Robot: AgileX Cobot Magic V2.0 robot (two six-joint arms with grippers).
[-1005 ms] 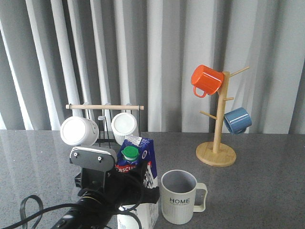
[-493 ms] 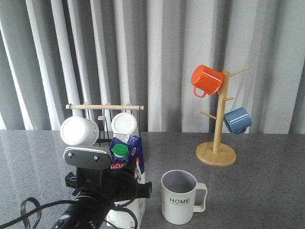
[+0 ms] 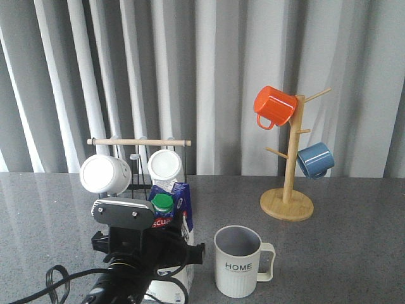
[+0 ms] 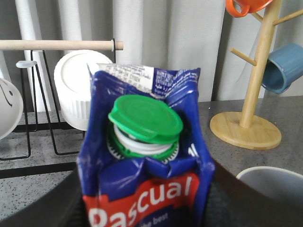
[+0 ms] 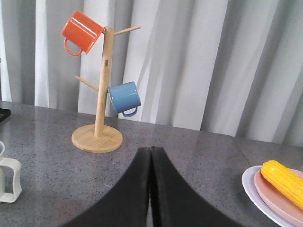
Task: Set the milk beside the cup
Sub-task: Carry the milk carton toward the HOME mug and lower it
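The milk (image 3: pixel 172 212) sits low in the frame, a bit left of the middle, and it leans a little. Its green cap (image 3: pixel 162 202) faces us. The left end effector (image 3: pixel 166 256) is clamped around the carton's upper part, with dark arm parts and cables in front of it. In the left wrist view the milk (image 4: pixel 147 179) fills the middle, held between the dark fingers at the bottom.

Just to the right of the milk stands the cup (image 3: pixel 239 260), upright on the grey worktop (image 3: pixel 342 253). There is a small gap between them. Its handle points to the right.

Behind the milk, left of the middle, is a rack (image 3: pixel 139 143) with a wooden bar on top and two white mugs (image 3: pixel 105 173) lying on their sides.

On the right side a wooden mug tree (image 3: pixel 289 171) stands on a round base. An orange mug (image 3: pixel 274 106) hangs high on it and a blue mug (image 3: pixel 314 159) hangs lower.

The right end effector (image 5: pixel 151 156) shows only in the right wrist view. Its two black fingers are pressed together with nothing between them. At the lower right edge of that view a plate (image 5: pixel 251 187) holds a corn cob (image 5: pixel 283 176).
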